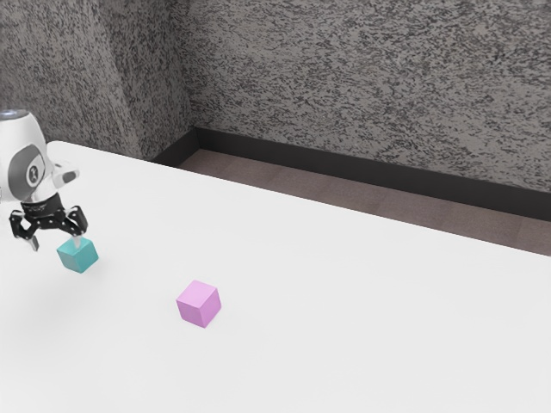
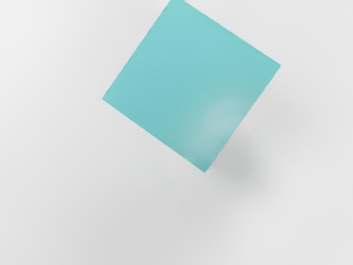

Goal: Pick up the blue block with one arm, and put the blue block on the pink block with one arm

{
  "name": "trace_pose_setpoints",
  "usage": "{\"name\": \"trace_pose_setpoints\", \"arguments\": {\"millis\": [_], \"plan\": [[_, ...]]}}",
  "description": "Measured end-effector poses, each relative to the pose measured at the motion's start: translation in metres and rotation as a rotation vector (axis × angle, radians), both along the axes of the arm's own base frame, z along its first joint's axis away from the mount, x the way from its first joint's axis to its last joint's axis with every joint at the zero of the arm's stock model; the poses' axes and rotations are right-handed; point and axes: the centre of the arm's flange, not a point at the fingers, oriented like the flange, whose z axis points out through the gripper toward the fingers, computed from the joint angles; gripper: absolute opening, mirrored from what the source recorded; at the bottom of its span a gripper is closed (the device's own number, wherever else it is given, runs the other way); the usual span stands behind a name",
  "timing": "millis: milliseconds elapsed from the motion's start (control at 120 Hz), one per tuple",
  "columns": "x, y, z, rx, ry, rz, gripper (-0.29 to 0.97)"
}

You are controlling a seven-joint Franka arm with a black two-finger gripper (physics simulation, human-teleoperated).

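- Arm (image 1: 24,168): cut off by the exterior view's left edge, with a white rounded link and the wrist inside the picture.
- Fingertips of the end effector: pale against the white table, outlines hard to make out in the exterior view.
- Pale blurred patch over one corner of the blue block in the wrist view: nature not discernible.
- End effector (image 1: 54,239): black fingers spread wide and closed on no object, poised just above the blue block. One finger close over the block's top face; contact or gap cannot be told.
- Blue block (image 1: 77,256) (image 2: 190,91): teal in tone, resting on the white table (image 1: 362,292) near the exterior view's left edge. Directly under the hand, seen corner-on in the wrist view, with a soft shadow beside one corner.
- Pink block (image 1: 199,303): on the same table, well apart from the blue block, to its right in the exterior view and nearer the camera, one edge turned to the viewer.
- Background: speckled grey wall (image 1: 370,77), dark baseboard (image 1: 344,168) along its foot, brown floor strip (image 1: 413,206) beyond the table's far edge.
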Motion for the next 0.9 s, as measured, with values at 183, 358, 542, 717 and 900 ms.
{"name": "trace_pose_setpoints", "arguments": {"millis": [183,358,542,717,900], "plan": [[0.012,0.013,-0.019,-0.024,-0.053,-0.087,0.68],[0.029,0.032,-0.034,-0.018,-0.083,-0.193,0.68],[0.042,0.045,-0.040,0.004,-0.095,-0.341,0.68],[0.041,0.047,-0.052,-0.011,-0.093,-0.432,0.68],[0.037,0.049,-0.061,-0.025,-0.094,-0.498,0.68]]}}
